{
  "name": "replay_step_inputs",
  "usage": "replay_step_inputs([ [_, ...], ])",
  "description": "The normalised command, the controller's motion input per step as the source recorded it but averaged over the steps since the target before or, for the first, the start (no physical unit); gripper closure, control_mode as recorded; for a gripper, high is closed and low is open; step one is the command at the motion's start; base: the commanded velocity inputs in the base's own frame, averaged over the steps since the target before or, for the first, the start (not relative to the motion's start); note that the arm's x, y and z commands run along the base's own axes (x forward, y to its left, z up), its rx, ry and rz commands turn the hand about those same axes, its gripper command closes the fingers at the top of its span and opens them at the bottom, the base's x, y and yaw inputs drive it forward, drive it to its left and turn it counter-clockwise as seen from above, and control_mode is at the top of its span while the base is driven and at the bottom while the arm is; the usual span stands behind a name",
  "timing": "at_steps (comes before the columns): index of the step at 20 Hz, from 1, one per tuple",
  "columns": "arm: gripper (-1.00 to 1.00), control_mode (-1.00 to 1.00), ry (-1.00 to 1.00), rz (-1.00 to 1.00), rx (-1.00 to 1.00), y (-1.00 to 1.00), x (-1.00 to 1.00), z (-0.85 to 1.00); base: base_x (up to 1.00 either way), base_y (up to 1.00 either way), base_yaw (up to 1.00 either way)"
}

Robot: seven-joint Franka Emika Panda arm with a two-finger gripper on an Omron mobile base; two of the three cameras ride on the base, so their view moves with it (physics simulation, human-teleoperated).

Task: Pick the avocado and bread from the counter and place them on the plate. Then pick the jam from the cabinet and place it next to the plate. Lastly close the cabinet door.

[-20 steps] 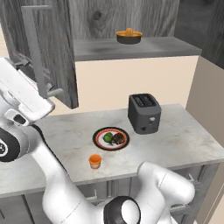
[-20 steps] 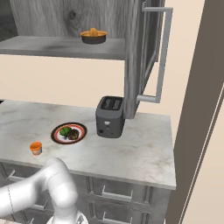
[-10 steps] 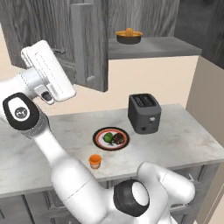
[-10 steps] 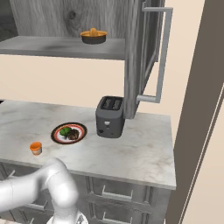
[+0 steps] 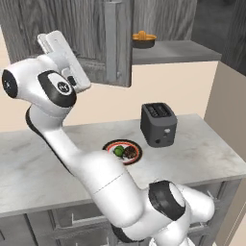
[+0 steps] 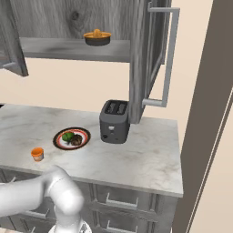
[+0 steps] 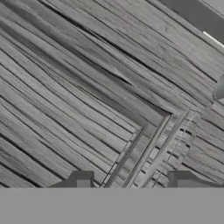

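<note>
**Pushing the cabinet door shut**

The cabinet door (image 5: 81, 38) hung partly swung in, its raised panel directly in front of my gripper (image 7: 131, 181), wood grain running slantwise across my hand view. My fingertips (image 7: 81, 180) sat right up against the panel, spread wide apart and holding nothing. The door's flat face was square to my hand, so the coming move, as I judged it, was a straight push into the panel toward the cabinet (image 6: 73, 18), with the door's long axis upright and its free edge next to the open shelf.

Below, the earlier work looked finished. The avocado (image 5: 118, 151) and the bread (image 5: 129, 153) lay side by side on the plate (image 5: 111, 144), which sat near the middle of the counter (image 5: 29, 168). The jam (image 6: 37, 154) stood just beside the plate, toward the counter's front edge. A toaster (image 6: 114, 120) stood further along toward the right end, and a dark bowl (image 6: 97, 37) with orange contents rested on the cabinet shelf.
</note>
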Motion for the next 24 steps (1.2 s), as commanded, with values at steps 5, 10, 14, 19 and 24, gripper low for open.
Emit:
replay_step_inputs([
  [5,-1.00,-1.00,0.15,0.40,0.18,-0.70,1.00,-0.11,0.00,0.00,0.00],
  [10,-1.00,-1.00,0.02,0.40,0.13,-0.87,1.00,-0.40,0.00,0.00,0.00],
  [14,-1.00,-1.00,0.00,0.41,0.15,-0.96,0.89,-0.34,0.00,0.00,0.00],
  [19,-1.00,-1.00,0.04,0.34,0.21,-0.82,0.91,-0.07,0.00,0.00,0.00],
  [24,-1.00,-1.00,0.12,0.24,0.18,-0.37,0.49,0.00,0.00,0.00,0.00],
])
